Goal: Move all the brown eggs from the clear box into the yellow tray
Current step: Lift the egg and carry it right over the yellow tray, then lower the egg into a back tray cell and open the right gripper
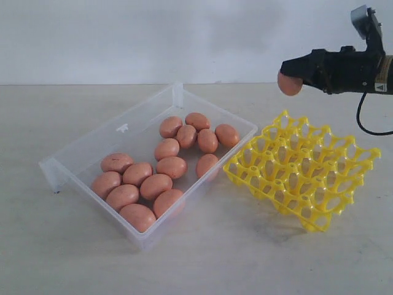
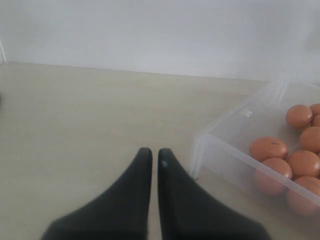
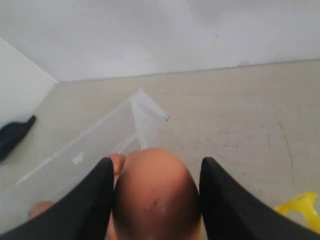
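Exterior view: the right gripper (image 1: 290,78) hung high above the desk (image 1: 215,258), near the far side of the yellow tray (image 1: 304,169).
Right gripper: clamped on one brown egg (image 1: 289,85), with a finger on either side of it.
Left gripper (image 2: 154,156): closed to a thin slit with nothing between, high over the desk, just beside a corner of the clear box (image 1: 132,140).
Clear box: held what looked like fifteen brown eggs (image 1: 156,186) in two clusters, many touching.
Yellow tray: sat on the desk just beside the box.

Brown eggs (image 1: 156,186) clustered in clear box (image 1: 123,129), one egg (image 1: 289,84) held aloft, yellow tray (image 1: 284,118) flat beside box
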